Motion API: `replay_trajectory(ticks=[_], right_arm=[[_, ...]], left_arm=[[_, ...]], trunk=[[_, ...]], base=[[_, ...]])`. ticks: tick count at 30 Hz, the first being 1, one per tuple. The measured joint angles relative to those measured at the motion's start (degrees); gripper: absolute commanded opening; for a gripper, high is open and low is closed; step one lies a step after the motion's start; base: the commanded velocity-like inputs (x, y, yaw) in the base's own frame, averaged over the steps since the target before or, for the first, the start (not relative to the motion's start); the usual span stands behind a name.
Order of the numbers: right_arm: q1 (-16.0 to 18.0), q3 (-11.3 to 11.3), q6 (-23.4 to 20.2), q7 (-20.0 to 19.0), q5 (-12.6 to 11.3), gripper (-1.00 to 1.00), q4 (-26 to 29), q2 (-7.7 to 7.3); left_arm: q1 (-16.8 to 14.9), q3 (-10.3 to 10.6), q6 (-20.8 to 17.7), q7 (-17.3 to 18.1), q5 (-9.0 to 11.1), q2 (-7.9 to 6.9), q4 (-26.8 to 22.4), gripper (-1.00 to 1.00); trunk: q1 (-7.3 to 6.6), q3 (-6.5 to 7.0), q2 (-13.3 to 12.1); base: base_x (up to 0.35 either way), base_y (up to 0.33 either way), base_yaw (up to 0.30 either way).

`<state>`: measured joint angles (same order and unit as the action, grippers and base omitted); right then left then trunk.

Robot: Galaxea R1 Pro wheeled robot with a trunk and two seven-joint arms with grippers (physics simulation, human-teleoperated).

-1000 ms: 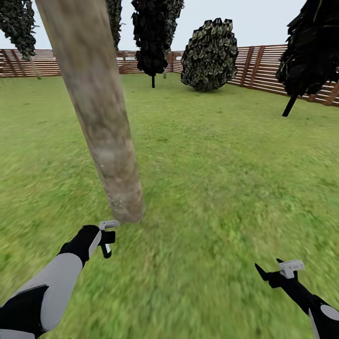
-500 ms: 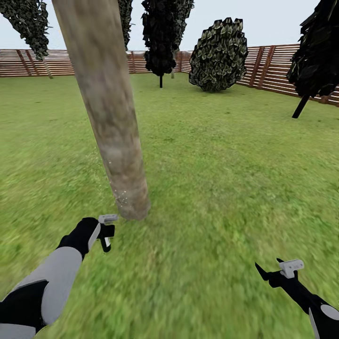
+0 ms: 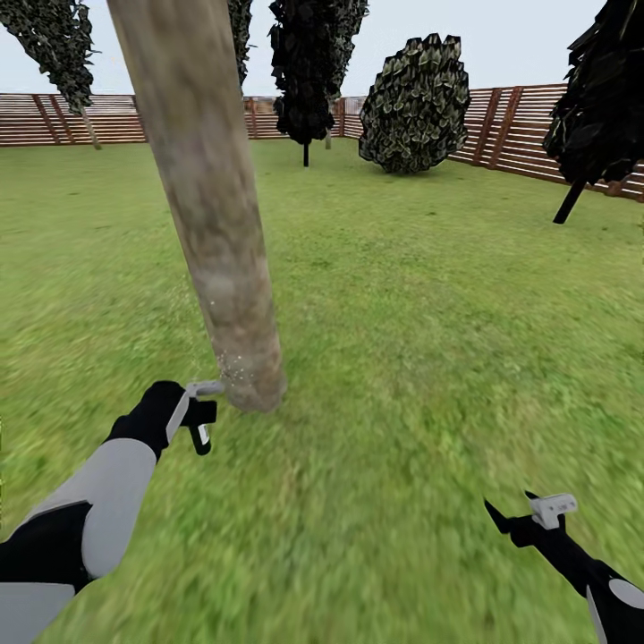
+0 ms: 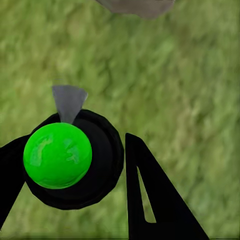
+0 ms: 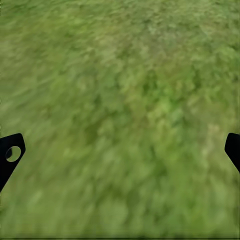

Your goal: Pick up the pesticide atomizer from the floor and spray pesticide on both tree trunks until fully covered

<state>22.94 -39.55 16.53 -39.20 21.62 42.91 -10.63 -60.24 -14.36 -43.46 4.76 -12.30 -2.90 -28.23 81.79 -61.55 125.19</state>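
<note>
The garden's lawn (image 3: 429,340) spreads wide and green to a brown slatted fence (image 3: 528,134), with dark trees and a rounded leafy bush (image 3: 414,103) along its far side. A thick, mottled grey-tan tree trunk (image 3: 210,206) rises close ahead, leaning slightly, its base meeting the grass just beyond the left arm. The left end effector (image 3: 202,420) hangs just beside the foot of that trunk, clamped on the pesticide atomizer (image 4: 75,157); in the left wrist view the bottle is a round dark body with a glossy bright green top, gripped between two black fingers (image 4: 150,200), with a pale grey nozzle pointing away over the grass. What is inside the bottle cannot be told. The right end effector (image 3: 528,514) hovers low over open grass, well apart from the trunk, its fingers spread wide with nothing between them.
</note>
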Motion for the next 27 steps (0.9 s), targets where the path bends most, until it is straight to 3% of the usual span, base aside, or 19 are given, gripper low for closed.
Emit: replay_trajectory(ticks=[7, 11, 15, 19, 23, 27], right_arm=[[0.0, 0.0, 0.0, 0.0, 0.0, 1.0, 0.1, 0.0], [0.0, -0.1, 0.0, 0.0, 0.0, 1.0, 0.3, 0.0], [0.0, 0.0, 0.0, 0.0, 0.0, 1.0, 0.1, 0.0], [0.0, 0.0, 0.0, 0.0, 0.0, 1.0, 0.1, 0.0], [0.0, 0.0, 0.0, 0.0, 0.0, 1.0, 0.2, 0.0], [0.0, 0.0, 0.0, 0.0, 0.0, 1.0, 0.2, 0.0]], left_arm=[[-1.0, -0.2, -0.2, 0.0, -0.1, -0.39, -0.1, -1.0], [-3.4, -0.2, -0.7, 0.0, -0.1, -0.36, 0.0, -1.0], [-6.6, -0.2, -7.2, 0.0, -0.4, -1.2, -0.1, -1.0], [-7.9, -0.3, -8.9, 0.1, -0.1, -2.36, -2.2, -1.0], [-8.3, -0.3, -12.4, 0.1, 0.1, -2.26, -6.9, -1.0], [-9.1, -0.3, -13.3, 0.1, 0.2, -2.02, -9.3, -1.0]], trunk=[[0.0, 0.1, 0.0], [0.0, 0.14, 0.0], [-0.01, 0.14, 0.0], [0.0, 0.14, 0.0], [0.0, 0.14, 0.0], [0.0, 0.14, 0.0]], base=[[-0.009, 0.0, -0.093], [0.0, 0.0, -0.025], [0.0, 0.0, -0.002], [-0.078, 0.0, 0.0], [-0.212, 0.0, 0.0], [-0.019, 0.0, 0.0]])
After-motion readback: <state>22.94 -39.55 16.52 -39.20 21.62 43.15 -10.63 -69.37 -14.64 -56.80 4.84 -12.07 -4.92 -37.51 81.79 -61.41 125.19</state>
